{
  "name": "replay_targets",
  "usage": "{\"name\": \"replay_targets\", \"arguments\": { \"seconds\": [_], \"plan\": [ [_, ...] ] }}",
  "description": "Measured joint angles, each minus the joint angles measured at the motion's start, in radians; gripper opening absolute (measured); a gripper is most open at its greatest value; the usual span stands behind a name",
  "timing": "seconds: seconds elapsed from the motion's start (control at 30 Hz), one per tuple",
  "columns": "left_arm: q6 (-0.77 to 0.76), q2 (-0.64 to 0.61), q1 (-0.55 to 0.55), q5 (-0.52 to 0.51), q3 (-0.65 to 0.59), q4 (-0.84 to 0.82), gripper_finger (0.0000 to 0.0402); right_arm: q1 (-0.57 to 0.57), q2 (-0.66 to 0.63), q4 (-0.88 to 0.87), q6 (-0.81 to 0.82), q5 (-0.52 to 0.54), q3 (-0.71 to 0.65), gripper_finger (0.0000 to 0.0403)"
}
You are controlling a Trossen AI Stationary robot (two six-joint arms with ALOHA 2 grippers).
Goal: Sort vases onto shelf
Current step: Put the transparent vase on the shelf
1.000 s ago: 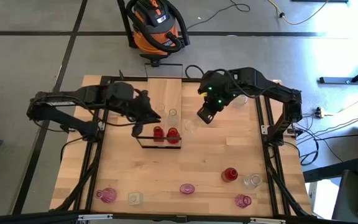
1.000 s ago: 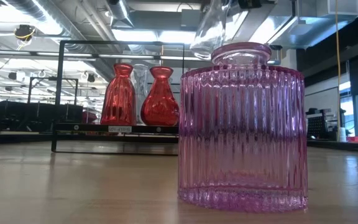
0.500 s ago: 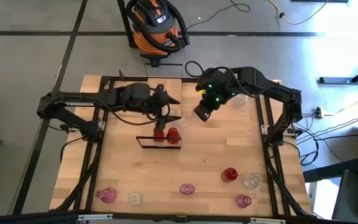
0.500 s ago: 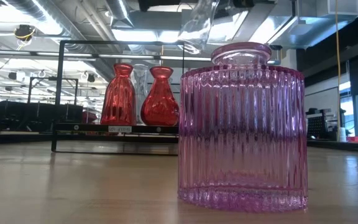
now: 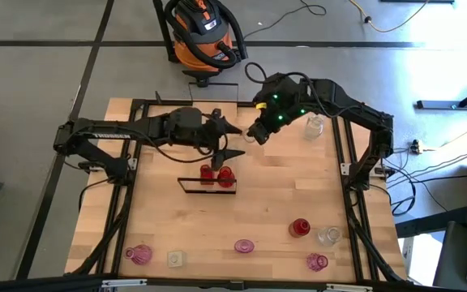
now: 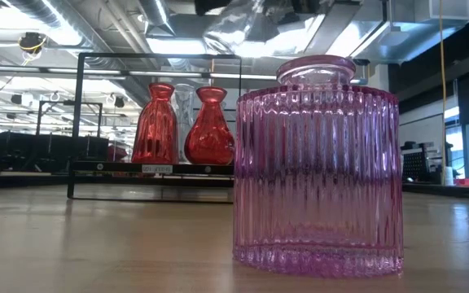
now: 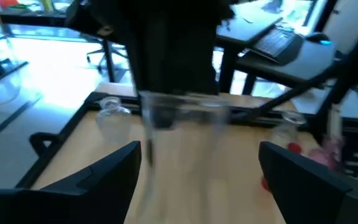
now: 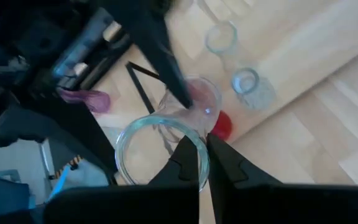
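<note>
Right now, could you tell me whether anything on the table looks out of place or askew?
Nothing is spilled or broken. The one odd thing: the right claw pinches a clear vase by its rim, tilted in mid-air over the shelf, beside the open left claw. Two red vases stand upright there.

- I see two red vases [image 6: 184, 124] on the light-wood shelf [image 5: 217, 122] with its black frame.
- Nearest my low camera, a pink vertically ribbed vase [image 6: 317, 167].
- Clear vase [image 8: 160, 149] pinched at its rim by my dark right gripper [image 8: 202, 158].
</note>
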Motion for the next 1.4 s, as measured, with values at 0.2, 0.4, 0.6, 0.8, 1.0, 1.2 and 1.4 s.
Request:
{"name": "replay_targets", "arguments": {
  "seconds": [0.2,0.4,0.6,0.8,1.0,1.2,1.4],
  "plan": [
    [0.005,0.037,0.025,0.014,-0.003,-0.007,0.032,-0.006,0.0,0.046,0.0,-0.03,0.0,0.0],
    [0.019,0.044,0.025,-0.013,-0.003,-0.008,0.0305,-0.013,0.0,0.034,-0.001,-0.04,0.0,0.0],
    [0.018,0.043,0.035,0.001,-0.003,-0.011,0.0248,-0.013,0.0,0.038,-0.003,-0.038,0.0,0.0],
    [0.051,0.043,0.039,0.063,-0.003,0.0,0.0186,-0.013,0.0,0.037,-0.003,-0.038,0.0,0.0],
    [0.027,0.043,0.055,0.066,-0.003,0.001,0.0186,-0.013,0.0,0.054,-0.003,-0.033,0.0,0.0001],
    [-0.013,0.036,0.07,0.036,-0.001,-0.041,0.0185,-0.013,0.0,0.078,-0.008,0.012,0.0,0.0023],
    [-0.038,0.022,0.079,-0.047,-0.004,-0.182,0.0179,-0.02,-0.034,0.132,-0.028,0.021,0.014,0.0065]
  ]
}}
